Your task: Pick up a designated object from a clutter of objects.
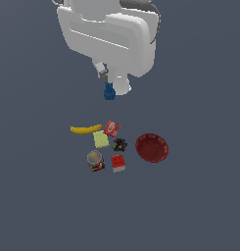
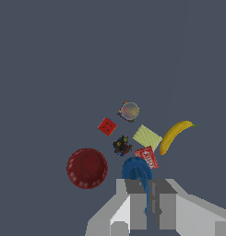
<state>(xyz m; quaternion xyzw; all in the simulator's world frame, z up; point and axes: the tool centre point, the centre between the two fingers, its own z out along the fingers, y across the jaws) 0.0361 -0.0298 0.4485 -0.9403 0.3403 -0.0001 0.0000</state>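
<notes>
one small blue rounded piece (image 1: 109, 92), clamped by gripper (image 1: 108, 82).

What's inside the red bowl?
Nothing visible. The red bowl shows only its own ribbed inside in both views, and the near wall hides a sliver of the floor in the exterior view. The blue piece is up at the fingers, not in it.
</notes>
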